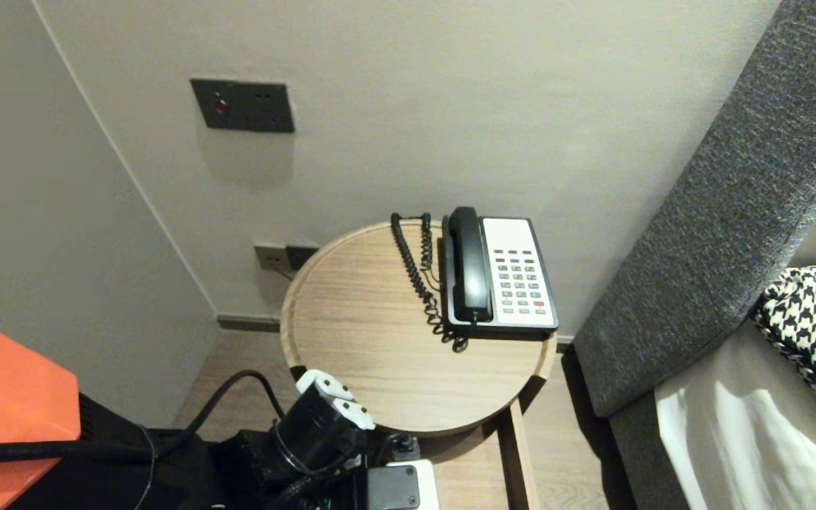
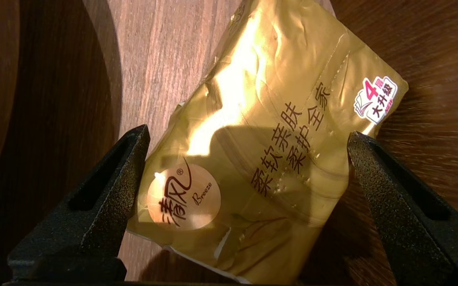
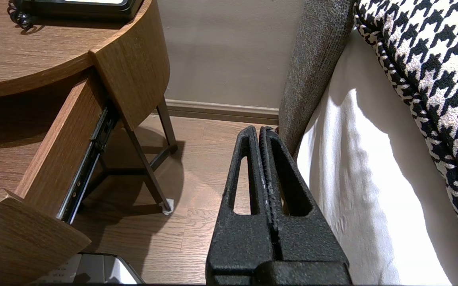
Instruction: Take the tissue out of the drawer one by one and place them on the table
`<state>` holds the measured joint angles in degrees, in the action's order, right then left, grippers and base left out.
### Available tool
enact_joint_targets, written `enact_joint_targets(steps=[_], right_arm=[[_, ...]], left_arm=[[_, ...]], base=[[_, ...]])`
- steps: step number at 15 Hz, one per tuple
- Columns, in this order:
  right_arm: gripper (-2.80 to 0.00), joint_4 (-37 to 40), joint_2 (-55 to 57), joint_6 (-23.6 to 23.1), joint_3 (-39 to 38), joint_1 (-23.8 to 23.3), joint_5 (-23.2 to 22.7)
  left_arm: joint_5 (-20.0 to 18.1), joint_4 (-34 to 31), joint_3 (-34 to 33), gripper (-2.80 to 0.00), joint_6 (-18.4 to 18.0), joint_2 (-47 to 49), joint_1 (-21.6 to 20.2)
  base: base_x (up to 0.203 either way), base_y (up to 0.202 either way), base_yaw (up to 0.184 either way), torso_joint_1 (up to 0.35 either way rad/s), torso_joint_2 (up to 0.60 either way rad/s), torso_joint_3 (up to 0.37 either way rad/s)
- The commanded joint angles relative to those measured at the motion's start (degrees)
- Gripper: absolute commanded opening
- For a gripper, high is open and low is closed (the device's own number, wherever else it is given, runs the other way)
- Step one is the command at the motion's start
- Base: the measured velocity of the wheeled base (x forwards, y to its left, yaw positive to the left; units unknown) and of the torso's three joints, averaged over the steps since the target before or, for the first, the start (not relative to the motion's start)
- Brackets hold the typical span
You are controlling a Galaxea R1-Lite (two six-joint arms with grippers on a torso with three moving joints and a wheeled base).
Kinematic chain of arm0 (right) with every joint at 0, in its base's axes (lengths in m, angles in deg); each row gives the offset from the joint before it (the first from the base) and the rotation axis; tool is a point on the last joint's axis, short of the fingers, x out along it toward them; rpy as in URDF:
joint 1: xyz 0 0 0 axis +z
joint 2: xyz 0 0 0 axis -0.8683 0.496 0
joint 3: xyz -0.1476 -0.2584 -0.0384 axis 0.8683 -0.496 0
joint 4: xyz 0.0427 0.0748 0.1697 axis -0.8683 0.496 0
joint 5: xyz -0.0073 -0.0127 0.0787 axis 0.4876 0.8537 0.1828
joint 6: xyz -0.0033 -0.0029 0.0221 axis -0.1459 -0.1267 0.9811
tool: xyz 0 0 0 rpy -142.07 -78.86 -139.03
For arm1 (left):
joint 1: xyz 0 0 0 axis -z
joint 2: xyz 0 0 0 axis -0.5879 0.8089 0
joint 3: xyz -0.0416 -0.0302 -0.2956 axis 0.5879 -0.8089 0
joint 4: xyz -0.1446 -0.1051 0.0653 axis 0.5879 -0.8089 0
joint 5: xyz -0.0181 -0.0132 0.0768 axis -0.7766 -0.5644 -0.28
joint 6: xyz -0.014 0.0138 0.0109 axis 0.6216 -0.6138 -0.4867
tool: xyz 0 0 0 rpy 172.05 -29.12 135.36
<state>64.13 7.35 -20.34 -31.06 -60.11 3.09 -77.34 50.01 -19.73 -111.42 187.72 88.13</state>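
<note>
A pale wall [image 1: 450, 106] with a dark switch plate [image 1: 241, 105] backs a round wooden counter [image 1: 380, 354] at the centre of the head view. A black-and-white telephone [image 1: 500, 273] with a coiled cord sits at the counter's far right edge. A grey headboard [image 1: 720, 212] runs up the right side of the frame, with a houndstooth pillow [image 1: 815, 333] at the far right. The left arm [image 1: 330, 400] dips under the counter's near rim at the lower centre. Its wrist view shows the left claw [image 2: 248, 134] spread wide over a gold tissue pack [image 2: 261, 167]. The pack lies flat on wood-grain board, with one finger at each side of it; whether they touch it cannot be told. The right claw [image 3: 261, 131] hangs with its fingers pressed together, holding nothing, above the floor [image 3: 197, 167] between the pulled-out drawer [image 3: 66, 147] and the white sheet [image 3: 352, 178].
</note>
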Motion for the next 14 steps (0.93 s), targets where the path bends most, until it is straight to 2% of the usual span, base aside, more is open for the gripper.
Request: enact_joint_targets(steps=[1, 8, 9, 14], right_arm=[[-2.8, 0.0, 0.1, 0.0, -0.1, 0.0, 0.0], [-2.8, 0.0, 0.1, 0.0, 0.0, 0.0, 0.0], [-2.8, 0.0, 0.1, 0.0, 0.0, 0.0, 0.0], [-2.8, 0.0, 0.1, 0.0, -0.1, 0.0, 0.0]], left_arm=[[-0.1, 0.2, -0.1, 0.0, -0.2, 0.9, 0.0], [-0.3, 0.2, 0.1, 0.0, -0.2, 1.7, 0.0], [-0.3, 0.2, 0.1, -2.8, -0.2, 1.7, 0.0], [-0.4, 0.2, 0.6, -2.8, 0.0, 1.7, -0.1]], base=[[0.0, 0.0, 0.0, 0.0, 0.0, 0.0], [0.0, 0.0, 0.0, 0.0, 0.0, 0.0], [0.0, 0.0, 0.0, 0.0, 0.0, 0.0], [0.0, 0.0, 0.0, 0.0, 0.0, 0.0]])
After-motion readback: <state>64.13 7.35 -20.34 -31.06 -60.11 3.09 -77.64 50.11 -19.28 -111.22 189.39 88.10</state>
